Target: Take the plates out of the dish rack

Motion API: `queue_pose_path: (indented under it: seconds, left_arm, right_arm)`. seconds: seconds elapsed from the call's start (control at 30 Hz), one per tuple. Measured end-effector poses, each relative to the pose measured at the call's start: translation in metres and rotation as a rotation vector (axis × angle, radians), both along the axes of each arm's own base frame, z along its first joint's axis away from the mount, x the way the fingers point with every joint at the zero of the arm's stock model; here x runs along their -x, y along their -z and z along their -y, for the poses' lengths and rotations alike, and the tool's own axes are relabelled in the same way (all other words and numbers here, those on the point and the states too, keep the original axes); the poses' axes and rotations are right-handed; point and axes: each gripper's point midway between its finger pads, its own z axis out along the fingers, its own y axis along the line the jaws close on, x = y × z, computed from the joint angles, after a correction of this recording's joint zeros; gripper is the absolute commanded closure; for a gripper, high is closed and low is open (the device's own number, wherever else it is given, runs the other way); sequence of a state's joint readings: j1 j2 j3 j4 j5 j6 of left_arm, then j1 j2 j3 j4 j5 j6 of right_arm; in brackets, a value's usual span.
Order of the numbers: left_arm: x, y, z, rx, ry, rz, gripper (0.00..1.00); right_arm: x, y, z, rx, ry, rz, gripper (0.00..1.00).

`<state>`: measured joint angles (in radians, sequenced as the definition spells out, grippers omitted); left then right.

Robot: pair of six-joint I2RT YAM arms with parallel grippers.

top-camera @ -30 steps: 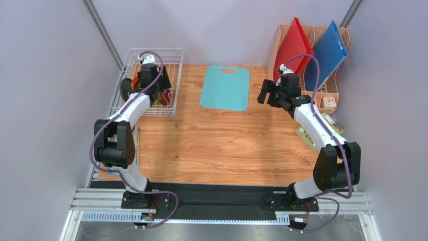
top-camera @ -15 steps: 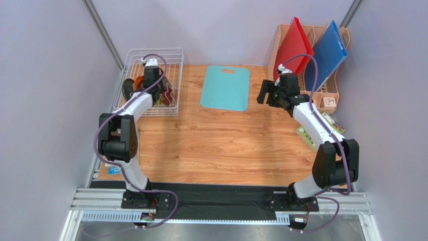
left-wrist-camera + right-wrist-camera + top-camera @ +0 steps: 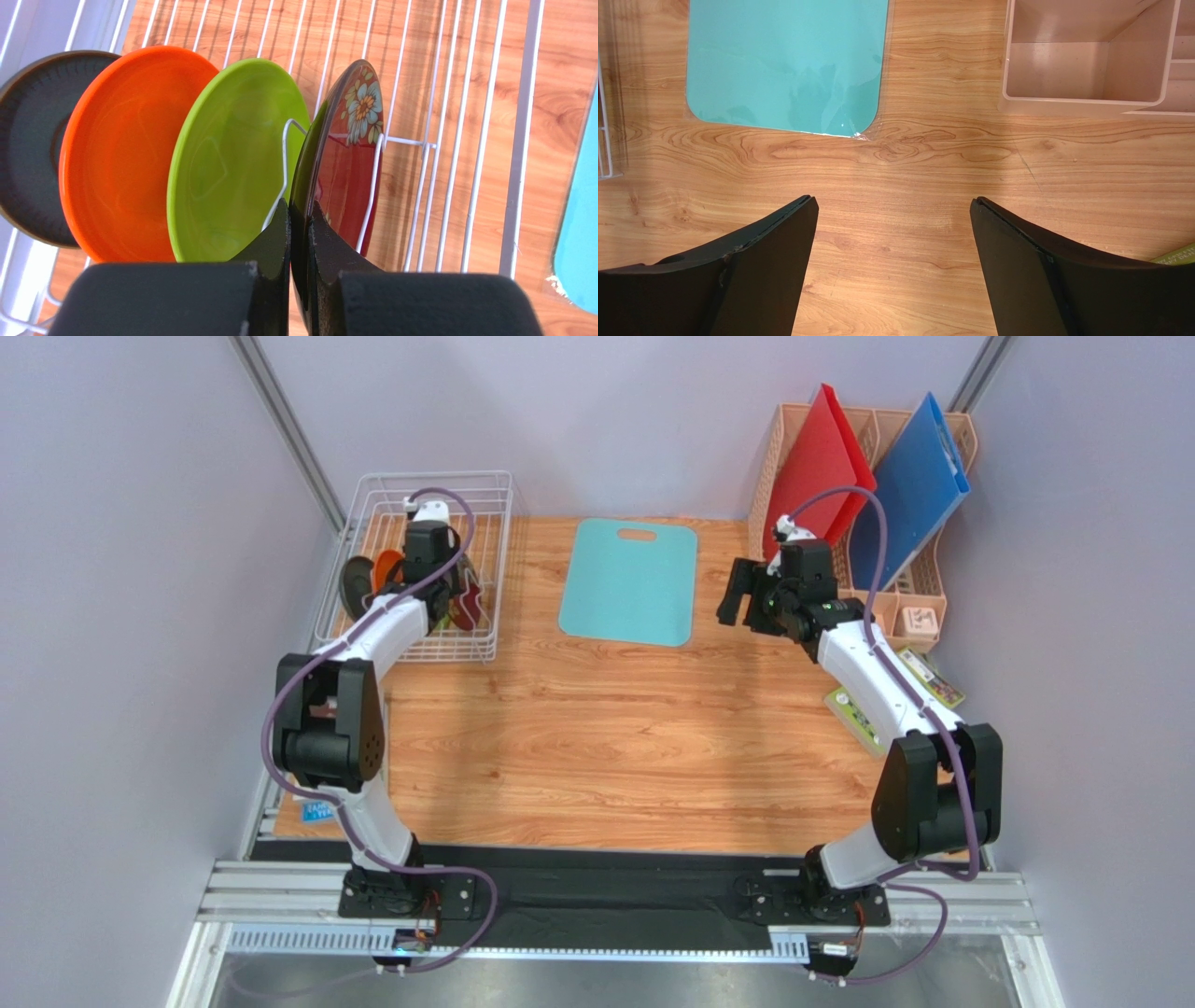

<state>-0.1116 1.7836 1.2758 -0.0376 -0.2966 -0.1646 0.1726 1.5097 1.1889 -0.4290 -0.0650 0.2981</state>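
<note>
My left gripper [image 3: 300, 213] pinches, it seems, the dark red plate [image 3: 342, 182] in the dish rack [image 3: 521, 140]; right gripper [image 3: 892, 210] wide apart, empty.

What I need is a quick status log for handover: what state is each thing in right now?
left gripper: shut on the dark red plate's rim.
dark red plate: upright in the dish rack, gripped.
lime green plate: upright in the rack.
orange plate: upright in the rack.
dark teal-grey plate: upright in the rack.
right gripper: open, empty, over the table.
teal cutting board: flat on the table.
</note>
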Motion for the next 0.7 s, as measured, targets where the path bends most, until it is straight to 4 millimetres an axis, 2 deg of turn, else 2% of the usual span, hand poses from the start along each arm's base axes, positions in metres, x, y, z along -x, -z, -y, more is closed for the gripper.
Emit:
queue_pose_path:
  seconds: [0.13, 0.33, 0.57, 0.7]
  left_arm:
    - [0.008, -0.008, 0.002, -0.062, 0.004, -0.015, 1.00]
    - [0.019, -0.039, 0.002, -0.182, -0.021, 0.023, 1.00]
    - [0.027, -0.056, 0.005, -0.242, -0.037, 0.041, 1.00]
    - [0.042, -0.079, 0.002, -0.235, -0.044, 0.059, 1.00]
  right_arm:
    - [0.000, 0.000, 0.000, 0.000, 0.000, 0.000, 0.12]
    - [0.000, 0.000, 0.000, -0.001, 0.000, -0.002, 0.11]
    - [0.004, 0.002, 0.000, 0.002, -0.001, -0.018, 0.11]
    - [0.008, -0.006, 0.000, -0.003, -0.004, -0.004, 0.10]
